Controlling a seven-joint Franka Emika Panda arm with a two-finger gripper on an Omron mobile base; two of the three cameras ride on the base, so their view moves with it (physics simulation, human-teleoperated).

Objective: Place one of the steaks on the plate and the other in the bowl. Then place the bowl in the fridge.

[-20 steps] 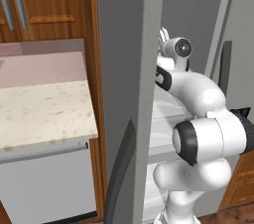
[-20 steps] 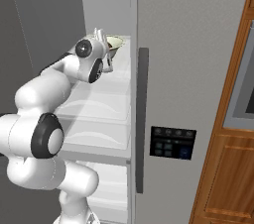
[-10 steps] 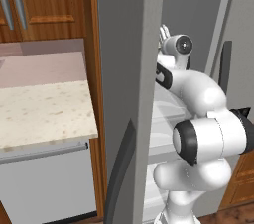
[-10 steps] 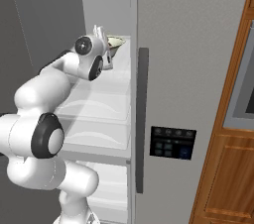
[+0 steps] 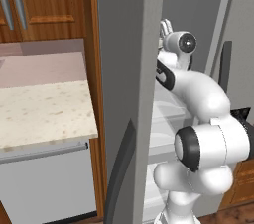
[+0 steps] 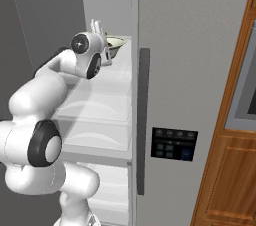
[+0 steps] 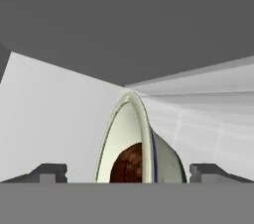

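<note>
The fridge (image 6: 190,60) stands with its left door (image 5: 124,99) swung open. On its top shelf sits the cream-white bowl (image 6: 116,44), seen on its side in the hand view as bowl (image 7: 149,143), with a dark brown steak (image 7: 130,166) inside. My gripper (image 7: 128,172) is open, its fingertips (image 7: 49,172) spread wide on either side of the bowl's rim and apart from it. The arm reaches into the fridge, and my gripper (image 6: 106,47) is right beside the bowl. The plate is out of view.
The open door (image 5: 124,99) stands close on the arm's left, with a speckled counter (image 5: 44,109) beyond it. White shelves and drawers (image 6: 100,115) lie below the arm. The shut door carries a dark handle (image 6: 143,120) and a control panel (image 6: 174,144). An oven (image 6: 247,95) is at the right.
Hardly anything differs: the arm stays reached in at the top shelf and the bowl rests where it was.
</note>
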